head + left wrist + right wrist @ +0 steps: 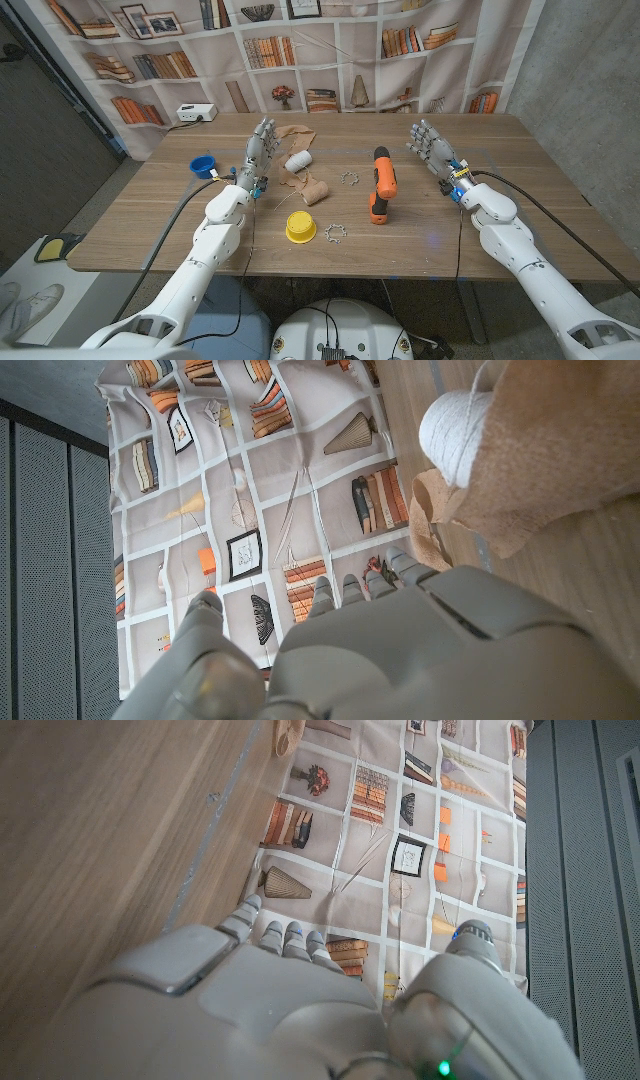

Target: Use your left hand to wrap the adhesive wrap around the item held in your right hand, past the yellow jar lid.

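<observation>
While both hands wait, yellow lid point(300, 227) flanks drill point(381, 184).

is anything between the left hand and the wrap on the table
Nothing visible. The left hand is open, just to the left of the tan wrap and its white roll, with only bare table between them. The yellow lid lies nearer the robot, off that line. The right hand is open and holds nothing.

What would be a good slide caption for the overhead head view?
Both hands, left and right, wait open over a table holding tan wrap, orange drill and yellow lid.
</observation>
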Available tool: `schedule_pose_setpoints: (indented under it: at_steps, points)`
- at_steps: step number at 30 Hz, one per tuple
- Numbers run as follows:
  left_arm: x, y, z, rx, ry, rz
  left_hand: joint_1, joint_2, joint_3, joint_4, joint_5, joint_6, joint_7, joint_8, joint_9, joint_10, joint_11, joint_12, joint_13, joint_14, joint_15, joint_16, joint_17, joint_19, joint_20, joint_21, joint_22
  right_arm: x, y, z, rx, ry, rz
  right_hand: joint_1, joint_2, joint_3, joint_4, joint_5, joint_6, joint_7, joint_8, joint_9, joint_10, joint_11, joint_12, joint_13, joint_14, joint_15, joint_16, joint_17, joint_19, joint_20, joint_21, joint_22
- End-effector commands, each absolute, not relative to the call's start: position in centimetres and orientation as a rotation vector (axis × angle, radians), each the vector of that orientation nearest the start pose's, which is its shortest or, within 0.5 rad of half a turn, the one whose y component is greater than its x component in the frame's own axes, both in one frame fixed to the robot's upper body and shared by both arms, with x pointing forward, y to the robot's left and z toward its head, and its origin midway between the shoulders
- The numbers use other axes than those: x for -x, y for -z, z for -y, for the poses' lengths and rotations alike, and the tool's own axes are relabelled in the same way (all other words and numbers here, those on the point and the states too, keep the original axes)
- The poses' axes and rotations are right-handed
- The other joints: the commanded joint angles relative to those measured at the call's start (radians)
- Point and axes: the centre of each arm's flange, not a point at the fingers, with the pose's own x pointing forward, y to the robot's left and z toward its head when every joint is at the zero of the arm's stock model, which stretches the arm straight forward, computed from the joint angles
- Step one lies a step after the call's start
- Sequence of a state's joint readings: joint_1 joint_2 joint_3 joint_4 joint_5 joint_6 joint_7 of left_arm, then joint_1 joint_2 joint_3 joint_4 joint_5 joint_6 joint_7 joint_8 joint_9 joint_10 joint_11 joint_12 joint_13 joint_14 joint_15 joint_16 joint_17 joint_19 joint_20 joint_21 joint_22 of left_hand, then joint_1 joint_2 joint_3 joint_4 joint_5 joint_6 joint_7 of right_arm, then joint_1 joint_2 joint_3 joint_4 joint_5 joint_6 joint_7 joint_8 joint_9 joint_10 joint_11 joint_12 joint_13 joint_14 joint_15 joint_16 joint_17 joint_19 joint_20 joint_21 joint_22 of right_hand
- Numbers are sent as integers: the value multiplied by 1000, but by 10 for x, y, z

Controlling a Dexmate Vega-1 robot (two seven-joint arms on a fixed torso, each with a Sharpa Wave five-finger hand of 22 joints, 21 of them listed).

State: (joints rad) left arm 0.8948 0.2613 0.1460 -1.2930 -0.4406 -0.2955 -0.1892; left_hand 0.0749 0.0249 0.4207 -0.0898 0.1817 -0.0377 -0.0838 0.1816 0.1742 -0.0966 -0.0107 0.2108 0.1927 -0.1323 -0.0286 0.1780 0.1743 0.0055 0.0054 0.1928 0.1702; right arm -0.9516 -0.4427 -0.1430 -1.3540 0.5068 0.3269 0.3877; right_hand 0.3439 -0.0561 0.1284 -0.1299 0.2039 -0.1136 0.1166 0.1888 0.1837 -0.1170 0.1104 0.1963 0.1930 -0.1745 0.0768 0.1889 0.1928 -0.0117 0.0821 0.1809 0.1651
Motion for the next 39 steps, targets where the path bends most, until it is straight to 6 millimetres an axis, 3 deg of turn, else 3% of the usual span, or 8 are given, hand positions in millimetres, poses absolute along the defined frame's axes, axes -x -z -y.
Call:
schedule_pose_setpoints:
  at_steps: [1,19,39]
  points:
    - [-637,32,-270,91,239,677,7,9,-1,-5,7,0,1,3,2,2,-5,2,2,-3,10,5,3,11,-2,5,6,-609,38,304,102,-401,689,16,1,1,-6,9,-8,-2,4,3,-11,2,-2,1,-58,-5,2,4,-5,3,1,4]
    - [-633,36,-277,95,232,684,6,9,-3,-7,7,0,-2,3,2,4,1,3,2,-4,10,5,4,5,1,2,6,-598,47,307,81,-391,692,29,-3,2,-11,11,-7,-2,6,3,-10,2,0,1,-57,-2,4,4,-2,2,4,4]
    - [-628,40,-284,94,215,690,27,35,15,-15,5,1,0,3,2,2,0,2,2,-4,10,5,2,1,5,0,5,-585,60,308,108,-372,694,39,-8,1,-15,12,-6,-3,6,3,-11,2,1,1,-57,-5,5,4,-1,3,5,4]
